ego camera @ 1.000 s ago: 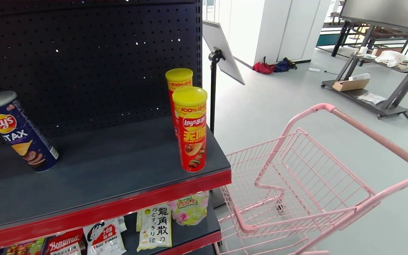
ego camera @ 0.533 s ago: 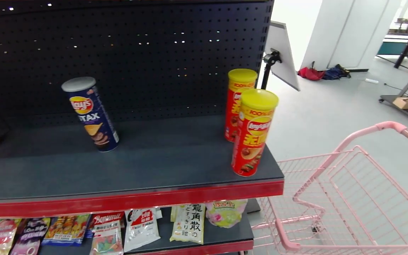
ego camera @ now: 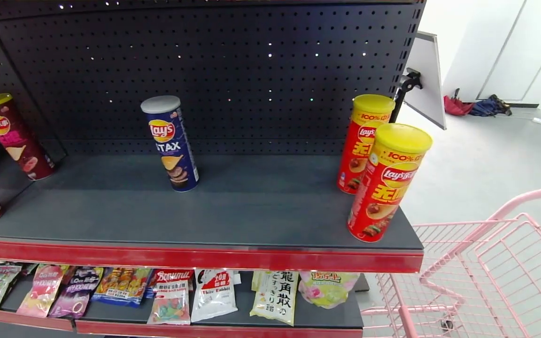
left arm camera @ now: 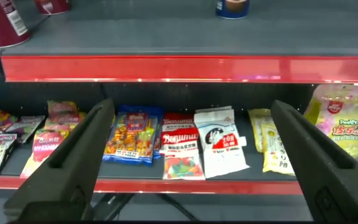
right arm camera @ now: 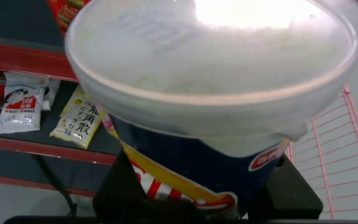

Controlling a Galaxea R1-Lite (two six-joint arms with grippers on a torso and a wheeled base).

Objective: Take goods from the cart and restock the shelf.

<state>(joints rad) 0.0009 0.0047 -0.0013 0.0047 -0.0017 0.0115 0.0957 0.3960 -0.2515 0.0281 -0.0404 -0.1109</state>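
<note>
**Left gripper** (left arm camera: 191,171): jaws spread wide, with nothing between them. Seen through the gap, beyond the fingertips, a row of snack bags (left arm camera: 180,144) lies on the lower board of the shelf (left arm camera: 179,68). The red front edge of the upper board runs across farther beyond the jaws.

**Right gripper** (right arm camera: 205,198): jaws pinch a blue can (right arm camera: 185,165) low on its body, one finger on each side. The can's pale translucent lid faces the wrist. Past the can, more snack bags lie on the lower board to one side of the jaws. The pink wire cart (ego camera: 531,199) is on the other side.

**Upper board, head view:**
- A second blue can (ego camera: 171,143) with a grey lid stands upright near the middle, toward the back panel.
- Two red cans with yellow lids stand at the end nearest the cart. The front red can (ego camera: 389,183) is close to the board's edge. The rear red can (ego camera: 365,143) is just behind it.
- Maroon cans (ego camera: 14,136) stand at the far end, well apart from the red ones.

The cart stands just beside the shelf end.
</note>
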